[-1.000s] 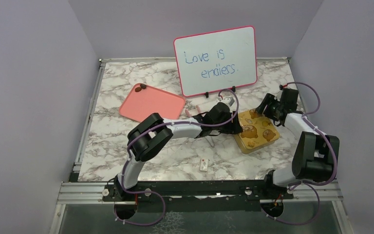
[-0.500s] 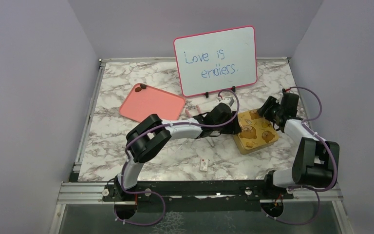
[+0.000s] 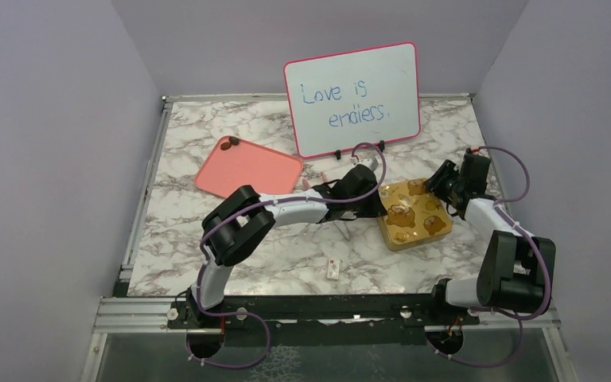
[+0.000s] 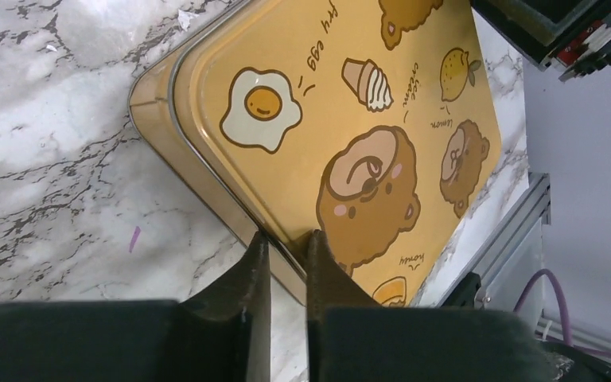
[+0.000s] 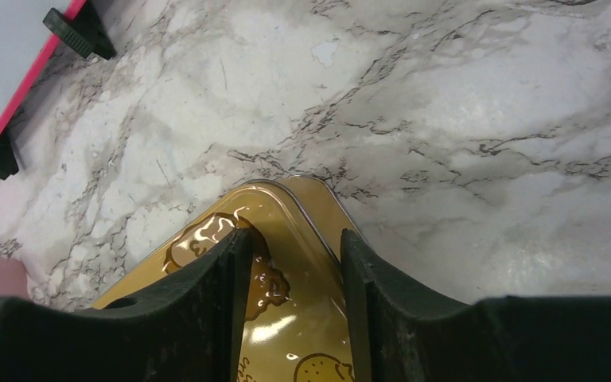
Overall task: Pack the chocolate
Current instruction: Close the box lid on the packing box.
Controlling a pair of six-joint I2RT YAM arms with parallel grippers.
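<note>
The left arm rises from its base at the bottom left of the overhead view, folds sharply at the elbow, then runs almost level toward the centre right. It ends with the left end effector [image 3: 375, 208] at the left edge of the gold square tin printed with cartoon bears [image 3: 418, 216]. In the left wrist view, this end effector [image 4: 286, 239] has its two dark fingers nearly together, pinching the raised rim of the tin [image 4: 350, 95]. One finger is outside the wall and the other sits on the lid.

The right arm climbs from its base at the bottom right, bends back at a high elbow near the right edge, and slants up and left. The right end effector [image 3: 444, 180] is at the tin's upper right corner. In the right wrist view its jaws [image 5: 294, 235] stand partly apart, astride that rounded corner of the tin [image 5: 302, 318]. Whether the pads press on the tin cannot be told.

The tin lies on the white marble-patterned counter [image 3: 207, 239]. The only chocolate [image 3: 229, 143] in sight is two small dark brown pieces at the upper left corner of the flat pink tray [image 3: 247, 171], well apart from the tin. A pink-framed whiteboard reading "Love is endless." [image 3: 354, 99] stands upright at top centre. A small white tag [image 3: 333, 269] lies near the counter's lower edge.
</note>
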